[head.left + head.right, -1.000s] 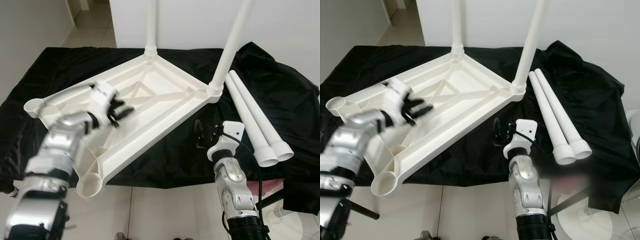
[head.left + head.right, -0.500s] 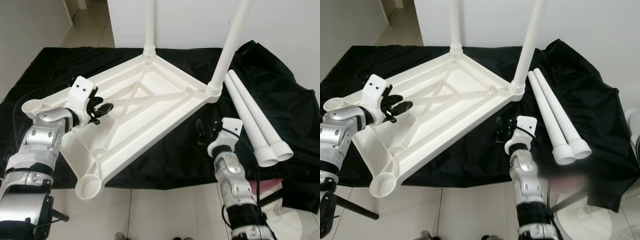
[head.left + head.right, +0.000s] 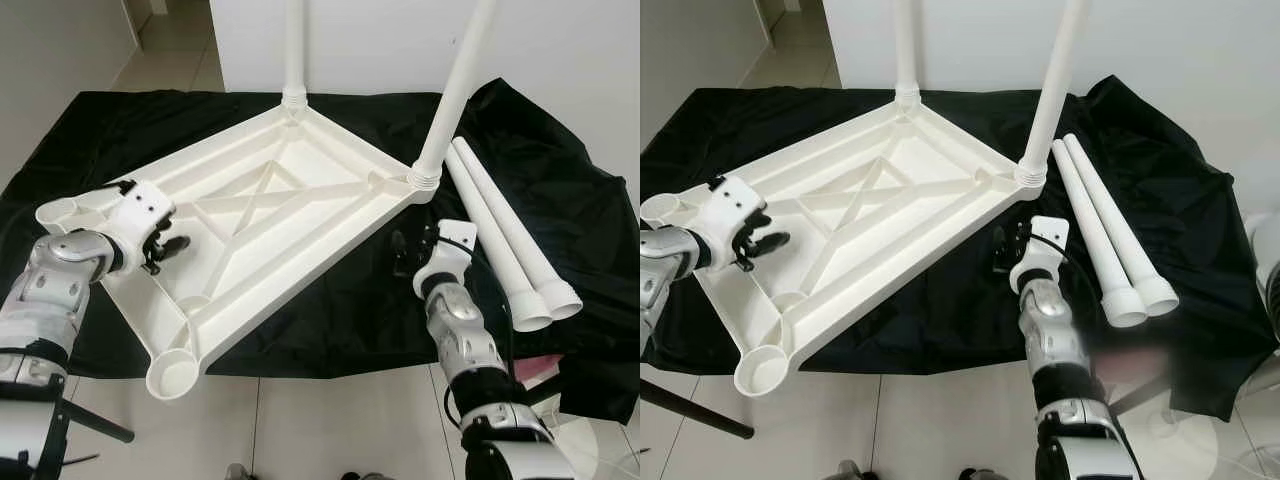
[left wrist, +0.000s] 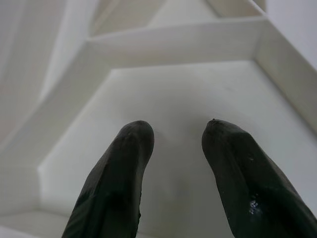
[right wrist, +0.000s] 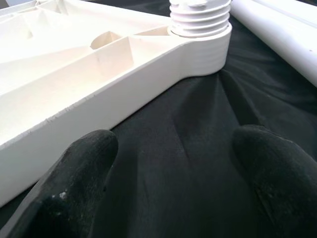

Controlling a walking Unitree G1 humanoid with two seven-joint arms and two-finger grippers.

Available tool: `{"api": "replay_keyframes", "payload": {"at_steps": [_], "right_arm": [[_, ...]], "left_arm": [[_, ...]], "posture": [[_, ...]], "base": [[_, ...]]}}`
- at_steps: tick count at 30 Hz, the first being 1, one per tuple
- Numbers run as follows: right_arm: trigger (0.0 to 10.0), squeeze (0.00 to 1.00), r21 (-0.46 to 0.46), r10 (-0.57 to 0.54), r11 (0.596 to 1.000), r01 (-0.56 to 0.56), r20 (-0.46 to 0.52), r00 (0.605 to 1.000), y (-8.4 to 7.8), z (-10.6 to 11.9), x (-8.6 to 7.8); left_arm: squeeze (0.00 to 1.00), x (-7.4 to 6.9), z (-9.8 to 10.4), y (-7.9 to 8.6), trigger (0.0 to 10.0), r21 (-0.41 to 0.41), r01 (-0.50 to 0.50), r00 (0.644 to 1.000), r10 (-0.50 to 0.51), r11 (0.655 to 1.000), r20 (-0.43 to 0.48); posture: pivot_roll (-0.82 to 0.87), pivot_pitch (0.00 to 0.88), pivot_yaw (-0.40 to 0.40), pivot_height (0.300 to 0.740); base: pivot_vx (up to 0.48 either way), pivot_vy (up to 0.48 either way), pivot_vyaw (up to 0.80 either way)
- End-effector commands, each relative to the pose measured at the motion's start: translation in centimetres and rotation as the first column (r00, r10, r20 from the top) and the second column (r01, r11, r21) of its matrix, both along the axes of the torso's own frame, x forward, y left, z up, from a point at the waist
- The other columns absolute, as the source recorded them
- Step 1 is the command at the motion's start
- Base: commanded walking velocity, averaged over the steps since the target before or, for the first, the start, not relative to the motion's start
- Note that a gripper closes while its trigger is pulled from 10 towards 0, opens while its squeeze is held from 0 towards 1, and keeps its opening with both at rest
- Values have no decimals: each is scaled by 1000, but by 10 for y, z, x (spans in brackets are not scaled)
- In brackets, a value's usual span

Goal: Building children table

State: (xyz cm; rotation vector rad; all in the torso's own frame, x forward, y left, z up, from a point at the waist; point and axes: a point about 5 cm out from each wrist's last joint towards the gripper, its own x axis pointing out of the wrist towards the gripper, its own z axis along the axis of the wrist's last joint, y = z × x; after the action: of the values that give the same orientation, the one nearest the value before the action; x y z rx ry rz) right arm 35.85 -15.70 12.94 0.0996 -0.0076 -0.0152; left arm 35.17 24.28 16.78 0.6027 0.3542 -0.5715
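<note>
The white plastic tabletop (image 3: 300,262) lies upside down on a black cloth (image 3: 350,310). One leg (image 3: 294,50) stands screwed in at its far corner and another leg (image 3: 456,95) at its right corner. The left socket (image 3: 57,212) and the near socket (image 3: 172,373) are empty. Two loose legs (image 3: 500,235) lie side by side on the cloth to the right. My left gripper (image 3: 166,248) hovers open over the tabletop's left ribbed part, its fingertips (image 4: 136,136) just above the white surface. My right gripper (image 3: 408,250) is open low over the cloth, beside the right corner's threaded collar (image 5: 200,20).
The cloth-covered table ends at a front edge (image 3: 330,372) close to me, with tiled floor (image 3: 300,430) below. A white wall (image 3: 560,50) stands behind. A pink object (image 3: 540,368) and a round white base (image 3: 590,450) sit at the lower right.
My left gripper has drawn back from the middle of the tabletop toward its left side. The right gripper stays almost where it was.
</note>
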Motion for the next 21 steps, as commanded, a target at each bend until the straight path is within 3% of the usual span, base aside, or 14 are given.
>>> {"api": "replay_keyframes", "payload": {"at_steps": [1,4,12,21], "right_arm": [[10000,0,1,3,1000,-2,-15,1000,0,-2,4],[10000,0,4,5,1000,-5,-18,1000,0,-1,7],[10000,0,-32,60,998,-61,-49,997,9,7,24],[10000,0,-37,134,990,-137,-67,989,19,13,33]], "left_arm": [[0,-4,-10,-4,10000,19,40,999,-39,999,-37],[0,-6,-11,-8,10000,10,57,997,-56,998,-49],[0,-25,-14,-35,10000,-21,238,965,-239,971,-109],[0,-34,-13,-50,10000,-56,311,941,-316,949,-125]], "posture": [[17,124,-9,740],[19,126,-11,740],[43,143,-22,740],[50,145,-29,740]], "base": [[0,0,0],[0,0,0],[0,0,0],[0,0,0]]}}
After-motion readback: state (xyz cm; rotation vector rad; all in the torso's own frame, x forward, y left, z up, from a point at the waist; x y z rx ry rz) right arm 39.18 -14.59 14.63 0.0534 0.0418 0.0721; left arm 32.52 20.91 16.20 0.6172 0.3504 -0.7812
